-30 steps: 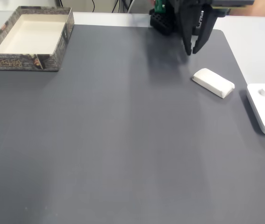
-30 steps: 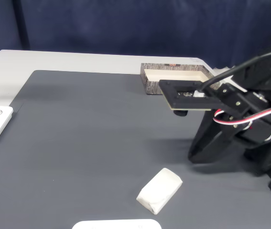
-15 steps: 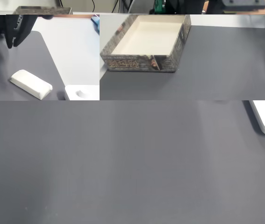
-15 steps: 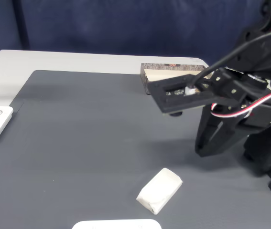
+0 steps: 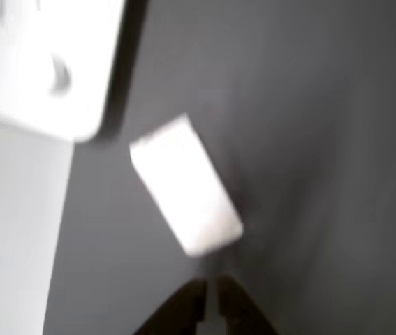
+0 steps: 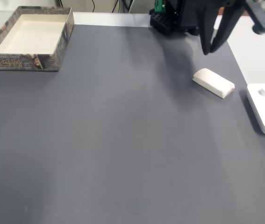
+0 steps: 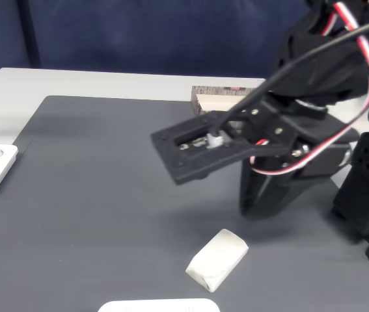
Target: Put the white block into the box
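Fixed view: gripper (image 6: 210, 50), fingers together, has shifted rightward, nearer white block (image 6: 213, 82).

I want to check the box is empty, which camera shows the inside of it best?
A fixed view from above shows the box best: whole, its pale floor bare. In another fixed view the arm hides most of it, leaving a far corner.
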Robot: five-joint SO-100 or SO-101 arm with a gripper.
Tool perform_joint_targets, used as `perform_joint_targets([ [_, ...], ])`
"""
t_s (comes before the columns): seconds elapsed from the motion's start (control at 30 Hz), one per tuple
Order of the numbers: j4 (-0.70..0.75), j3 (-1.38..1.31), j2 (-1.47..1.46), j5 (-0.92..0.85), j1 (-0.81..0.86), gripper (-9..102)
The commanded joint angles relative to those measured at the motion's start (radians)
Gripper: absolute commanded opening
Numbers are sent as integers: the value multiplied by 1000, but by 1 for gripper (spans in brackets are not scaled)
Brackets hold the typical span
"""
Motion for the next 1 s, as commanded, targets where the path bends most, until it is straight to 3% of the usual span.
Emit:
perform_joint_targets([
  [0.0,-44,-137,-127,11,-15,-2],
  [0.53,-9,-247,-299,67,-23,-2],
  [0.97,31,-255,-290,456,17,-1],
])
